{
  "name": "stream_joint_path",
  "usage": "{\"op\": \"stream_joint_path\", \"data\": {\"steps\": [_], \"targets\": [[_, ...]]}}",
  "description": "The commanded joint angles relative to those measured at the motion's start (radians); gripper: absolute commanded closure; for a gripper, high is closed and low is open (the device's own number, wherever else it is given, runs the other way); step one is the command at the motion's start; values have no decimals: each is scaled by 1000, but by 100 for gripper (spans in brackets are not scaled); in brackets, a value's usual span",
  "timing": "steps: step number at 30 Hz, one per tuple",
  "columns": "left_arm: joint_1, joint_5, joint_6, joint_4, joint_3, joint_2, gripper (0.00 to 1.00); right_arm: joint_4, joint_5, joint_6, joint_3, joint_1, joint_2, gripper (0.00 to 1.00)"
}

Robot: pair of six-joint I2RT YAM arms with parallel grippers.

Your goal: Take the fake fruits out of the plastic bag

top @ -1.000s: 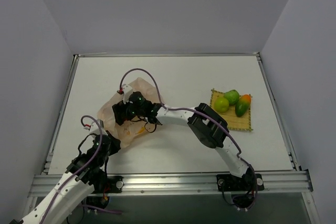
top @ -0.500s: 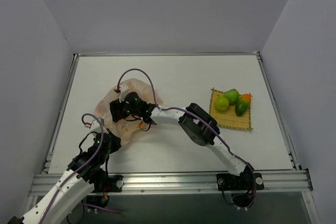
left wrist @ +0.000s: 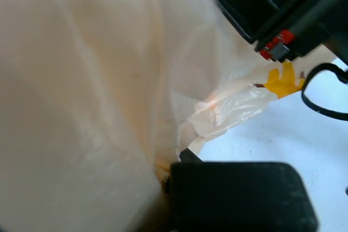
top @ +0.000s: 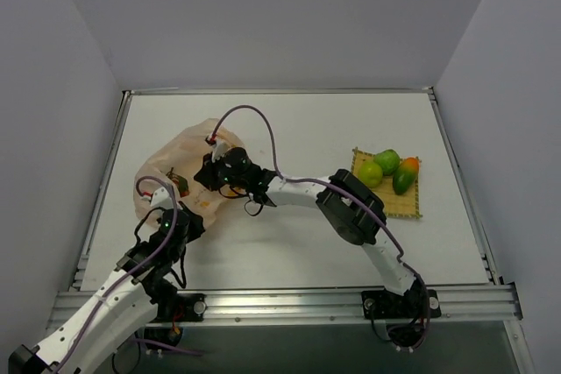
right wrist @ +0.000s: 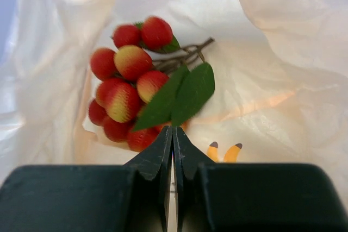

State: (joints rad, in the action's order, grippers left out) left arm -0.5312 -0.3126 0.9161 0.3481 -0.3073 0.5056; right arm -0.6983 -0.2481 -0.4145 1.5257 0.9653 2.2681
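A: So, where is the cluster of small red plastic fruits [right wrist: 128,88] lying?

B: Deep inside the crinkly pale peach plastic bag [right wrist: 272,52]. I think it is light and slippery, so its thin brown stem [right wrist: 187,55] is the best place to pinch.

A: And the grippers?

B: The right gripper [right wrist: 172,134] is hanging by the green leaves [right wrist: 185,93], jaws pressed together, holding nothing I can see. The left gripper [top: 166,208] is touching the bag's edge, and I cannot tell if it is gripping. Three other plastic fruits [top: 387,161] are sitting on the square yellow woven mat [top: 386,206].

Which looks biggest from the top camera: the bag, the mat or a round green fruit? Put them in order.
1. bag, largest
2. mat, clearly smaller
3. round green fruit, smallest; it sits on the mat
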Motion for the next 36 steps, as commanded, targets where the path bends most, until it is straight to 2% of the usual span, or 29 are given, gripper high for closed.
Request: {"op": "stream_joint_path", "data": {"steps": [1, 9, 12, 13, 15, 16, 20, 23, 27, 31, 32, 33, 34, 35, 36], "targets": [[-3, -57, -23, -34, -72, -2, 98, -73, 47, 42, -22, 7, -163, 100], [-1, -97, -36, 150, -58, -171, 98, -63, 237, 101, -291, 12, -370, 100], [0, -120, -68, 187, -102, -173, 83, -55, 296, 95, -395, 13, -450, 100], [-1, -126, -75, 190, -122, -170, 67, -56, 299, 89, -421, 15, -462, 100], [-1, -132, -89, 193, -141, -150, 45, -70, 299, 80, -488, 15, -476, 100], [0, -137, -89, 187, -148, -139, 27, -73, 300, 71, -505, 15, -478, 100], [0, -105, -108, 82, -156, -47, 10, -119, 284, 46, -573, 16, -470, 100], [2, -120, -132, -6, -158, 70, 6, -135, 277, 45, -598, 18, -464, 100], [8, -267, -106, -20, -188, 209, 7, -133, 283, 51, -614, 16, -487, 100], [17, -365, -108, -162, -144, 241, 23, -99, 280, 59, -587, 15, -490, 100], [26, -373, -124, -207, -139, 251, 32, -84, 279, 59, -582, 15, -495, 100], [31, -378, -126, -216, -135, 254, 54, -78, 274, 62, -573, 16, -501, 96], [42, -370, -129, -225, -128, 257, 64, -72, 270, 62, -567, 16, -504, 89], [60, -359, -137, -231, -121, 257, 75, -70, 264, 62, -562, 16, -506, 77], [71, -347, -132, -235, -109, 249, 85, -67, 259, 63, -540, 16, -506, 58]]}}
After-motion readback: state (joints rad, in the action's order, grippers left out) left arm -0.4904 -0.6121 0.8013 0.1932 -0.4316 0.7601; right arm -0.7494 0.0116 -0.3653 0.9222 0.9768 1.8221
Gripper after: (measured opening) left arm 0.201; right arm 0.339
